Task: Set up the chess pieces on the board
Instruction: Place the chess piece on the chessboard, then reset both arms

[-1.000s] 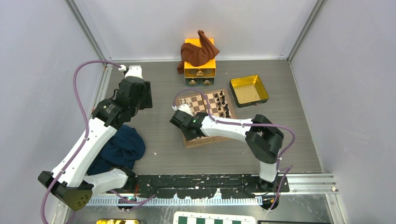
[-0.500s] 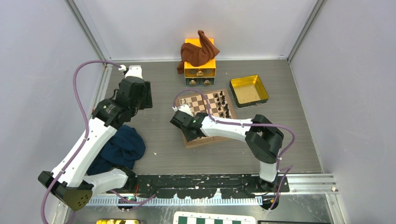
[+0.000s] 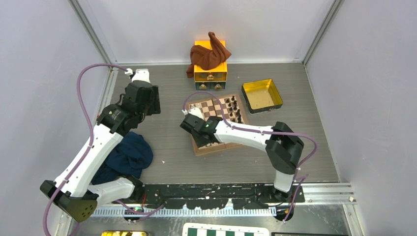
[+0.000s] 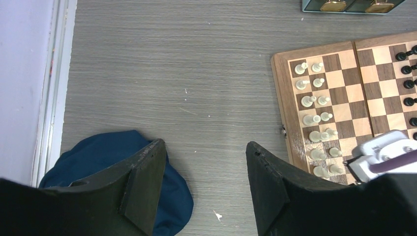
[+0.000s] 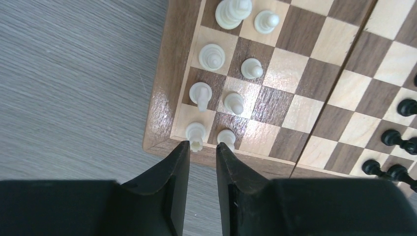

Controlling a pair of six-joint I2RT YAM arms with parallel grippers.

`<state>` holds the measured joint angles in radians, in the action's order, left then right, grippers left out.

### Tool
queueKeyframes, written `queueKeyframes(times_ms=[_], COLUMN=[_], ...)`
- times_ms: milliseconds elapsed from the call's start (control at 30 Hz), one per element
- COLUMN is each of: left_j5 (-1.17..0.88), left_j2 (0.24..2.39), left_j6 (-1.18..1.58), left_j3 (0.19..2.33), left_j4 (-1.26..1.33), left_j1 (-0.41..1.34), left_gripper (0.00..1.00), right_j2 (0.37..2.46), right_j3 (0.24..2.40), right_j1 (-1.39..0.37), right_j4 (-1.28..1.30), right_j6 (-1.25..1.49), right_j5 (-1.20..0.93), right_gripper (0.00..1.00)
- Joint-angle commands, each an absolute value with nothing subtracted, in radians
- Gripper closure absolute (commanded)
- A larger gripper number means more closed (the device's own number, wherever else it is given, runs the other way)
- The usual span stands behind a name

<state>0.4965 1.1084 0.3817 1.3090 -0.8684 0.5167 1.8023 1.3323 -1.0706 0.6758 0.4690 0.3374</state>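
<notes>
The board (image 3: 211, 148) lies mid-table. Cream-white chess pieces (image 5: 212, 55) stand in two columns along its left side, and dark ones (image 3: 235, 110) along its right side (image 5: 407, 106). My right gripper (image 5: 202, 143) hovers over the board's near left corner (image 5: 162, 98). It is open, with a narrow gap and nothing between the fingers. A white rook (image 5: 195, 132) stands on the corner square just past the left fingertip, a pawn (image 5: 226, 136) beside it. My left gripper (image 4: 204, 145) hangs open over bare table left of the board (image 4: 281, 98), holding nothing.
A yellow drawer box (image 3: 210, 73) draped with a brown cloth (image 3: 209, 54) stands behind the board. A yellow tray (image 3: 261, 95) sits at the back right. A blue cloth (image 3: 125, 155) lies by the left arm. A green-and-white board (image 3: 223, 230) shows at the bottom edge.
My right gripper's jaws have parted and come off the white rook, which stays standing on the corner square; the right arm has shifted slightly. The left arm has not moved.
</notes>
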Motion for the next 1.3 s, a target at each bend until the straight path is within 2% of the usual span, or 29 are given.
queueKeyframes(times_ms=[0, 267, 367, 467, 633, 800, 900, 1067, 1267], left_j5=[0.509, 0.528, 0.546, 0.573, 0.626, 0.648, 0.621, 0.566, 0.497], left_j2=[1.092, 1.097, 1.104, 1.114, 1.137, 1.157, 1.168, 1.186, 1.193], left_j6=[0.383, 0.384, 0.383, 0.374, 0.337, 0.293, 0.277, 0.234, 0.192], left_j3=[1.320, 1.335, 1.353, 1.369, 1.400, 1.390, 1.370, 1.285, 1.145], left_j4=[-0.836, -0.835, -0.832, -0.819, -0.779, -0.696, -0.633, -0.498, -0.352], left_j1=[0.514, 0.514, 0.514, 0.514, 0.512, 0.476, 0.432, 0.360, 0.297], left_gripper=[0.38, 0.35, 0.26, 0.14, 0.01, 0.00, 0.00, 0.00, 0.00], right_j2=[1.711, 1.636, 1.623, 1.609, 1.587, 1.557, 1.545, 1.563, 1.632], right_j3=[1.398, 1.474, 1.544, 1.599, 1.637, 1.588, 1.547, 1.462, 1.416], right_j1=[-1.075, -1.076, -1.064, -1.008, -0.822, -0.599, -0.452, -0.197, 0.011], right_j4=[0.697, 0.747, 0.775, 0.762, 0.682, 0.551, 0.482, 0.360, 0.252], right_j6=[0.454, 0.423, 0.365, 0.304, 0.264, 0.232, 0.221, 0.207, 0.269], right_j5=[0.367, 0.442, 0.536, 0.591, 0.585, 0.585, 0.558, 0.502, 0.449], right_gripper=[0.68, 0.64, 0.57, 0.54, 0.48, 0.17, 0.07, 0.04, 0.00])
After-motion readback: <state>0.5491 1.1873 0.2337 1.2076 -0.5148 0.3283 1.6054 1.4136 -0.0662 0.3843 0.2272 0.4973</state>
